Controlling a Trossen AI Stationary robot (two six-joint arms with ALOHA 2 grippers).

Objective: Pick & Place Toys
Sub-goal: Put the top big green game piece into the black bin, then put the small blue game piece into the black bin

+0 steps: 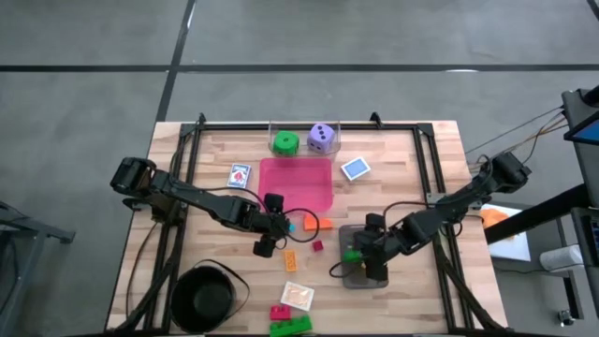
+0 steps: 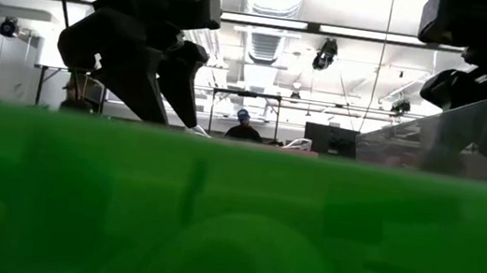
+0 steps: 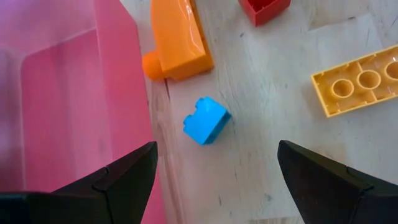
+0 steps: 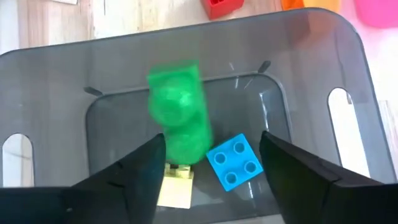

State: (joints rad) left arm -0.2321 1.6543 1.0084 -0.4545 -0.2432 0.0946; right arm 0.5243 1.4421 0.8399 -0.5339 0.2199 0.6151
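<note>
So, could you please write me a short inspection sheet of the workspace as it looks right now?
Surface: wooden table, black frame around it.
Job's things: green brick blurred above the grey tray, over a blue brick; small blue brick, orange brick and yellow brick beside the pink tray; purple die.
Clutter: black bowl.
Grippers: left tool open over the small blue brick; right tool open over the grey tray.
Cables: wires off the table's right edge.
Surroundings: person at a distant desk.
</note>
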